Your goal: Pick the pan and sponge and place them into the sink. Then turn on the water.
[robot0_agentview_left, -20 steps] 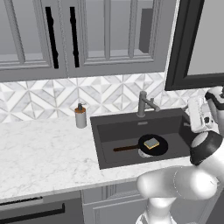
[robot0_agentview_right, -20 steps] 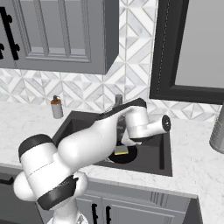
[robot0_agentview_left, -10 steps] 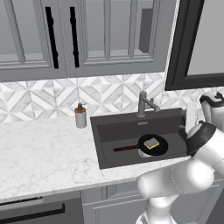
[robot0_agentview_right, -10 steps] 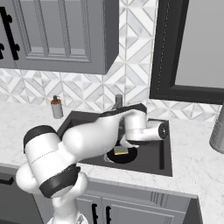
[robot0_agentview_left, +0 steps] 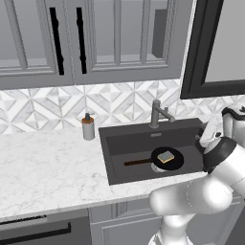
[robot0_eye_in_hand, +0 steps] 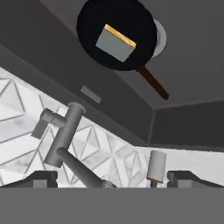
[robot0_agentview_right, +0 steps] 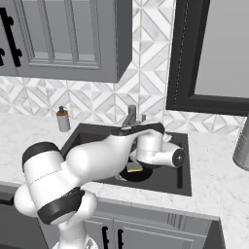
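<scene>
Two task items lay in the sink (robot0_agentview_left: 143, 136): the pan (robot0_agentview_left: 173, 162) sat over the drain, handle pointing left, and the sponge (robot0_agentview_left: 166, 156) rested on it, grey face up. My gripper (robot0_eye_in_hand: 112, 177) had its fingertips (robot0_eye_in_hand: 41, 178) spread wide, empty, near the faucet (robot0_eye_in_hand: 61, 140). No water showed at the spout. Left of the sink stood a dispenser (robot0_agentview_left: 88, 127).

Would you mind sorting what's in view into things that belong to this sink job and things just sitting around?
Job:
pan, in the sink
sponge, lying in the pan
faucet, no water running

Bystanders:
soap dispenser on the counter
wall cabinets
</scene>
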